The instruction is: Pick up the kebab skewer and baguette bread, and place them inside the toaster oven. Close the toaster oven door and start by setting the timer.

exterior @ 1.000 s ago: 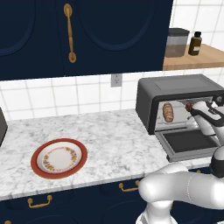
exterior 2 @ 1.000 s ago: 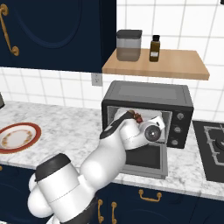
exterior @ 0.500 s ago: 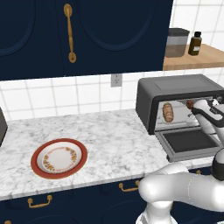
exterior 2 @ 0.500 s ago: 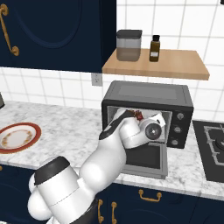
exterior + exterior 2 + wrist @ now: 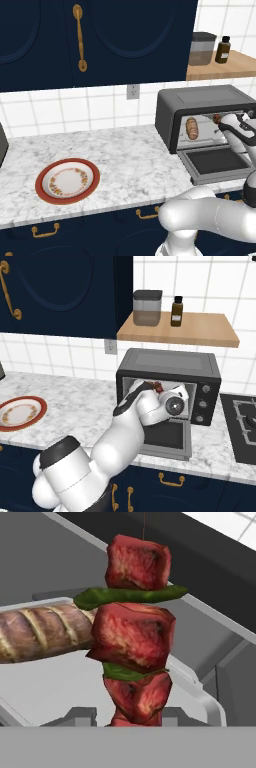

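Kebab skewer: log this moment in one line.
gripper: shut on kebab skewer | at toaster oven opening | baguette bread: inside | toaster oven door: open

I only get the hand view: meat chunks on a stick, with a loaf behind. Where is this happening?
Observer: The kebab skewer is at the mouth of the toaster oven, a dark box on a marble counter.
Operator: Is its door open?
Observer: Yes, the toaster oven door is folded down, lying flat in front.
Operator: Anything else nearby?
Observer: A red-rimmed plate sits on the counter to the left, with no food on it.
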Motion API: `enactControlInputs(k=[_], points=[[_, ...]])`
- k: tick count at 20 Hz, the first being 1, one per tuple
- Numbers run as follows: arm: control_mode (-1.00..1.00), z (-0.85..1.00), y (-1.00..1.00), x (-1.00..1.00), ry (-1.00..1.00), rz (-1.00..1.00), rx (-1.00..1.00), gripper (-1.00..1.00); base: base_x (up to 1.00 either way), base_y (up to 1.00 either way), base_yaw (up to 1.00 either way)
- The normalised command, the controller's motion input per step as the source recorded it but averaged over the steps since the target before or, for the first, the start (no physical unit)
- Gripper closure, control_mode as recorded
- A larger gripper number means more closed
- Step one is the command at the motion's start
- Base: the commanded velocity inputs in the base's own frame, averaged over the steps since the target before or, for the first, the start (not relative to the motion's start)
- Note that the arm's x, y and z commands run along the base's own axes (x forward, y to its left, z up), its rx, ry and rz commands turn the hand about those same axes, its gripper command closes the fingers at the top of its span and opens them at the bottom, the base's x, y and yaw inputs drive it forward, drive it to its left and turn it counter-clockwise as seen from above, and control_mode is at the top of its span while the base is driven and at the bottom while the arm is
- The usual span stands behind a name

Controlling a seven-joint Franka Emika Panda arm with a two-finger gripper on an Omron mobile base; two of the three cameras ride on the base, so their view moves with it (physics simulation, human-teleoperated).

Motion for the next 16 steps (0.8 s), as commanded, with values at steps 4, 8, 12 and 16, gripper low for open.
enactControlInputs(k=[4, 8, 12, 16], points=[[-1.00, 0.00, 0.18, 0.00, -0.04, 0.04, 0.00, 1.00, 0.00, 0.00, 0.00], [-1.00, 0.00, 0.01, 0.00, -0.03, 0.12, -0.10, 1.00, 0.00, 0.00, 0.00], [-1.00, 0.00, 0.00, 0.03, -0.01, 0.05, -0.07, 1.00, 0.00, 0.00, 0.00], [-1.00, 0.00, 0.00, 0.07, 0.01, 0.00, 0.00, 1.00, 0.00, 0.00, 0.00]])
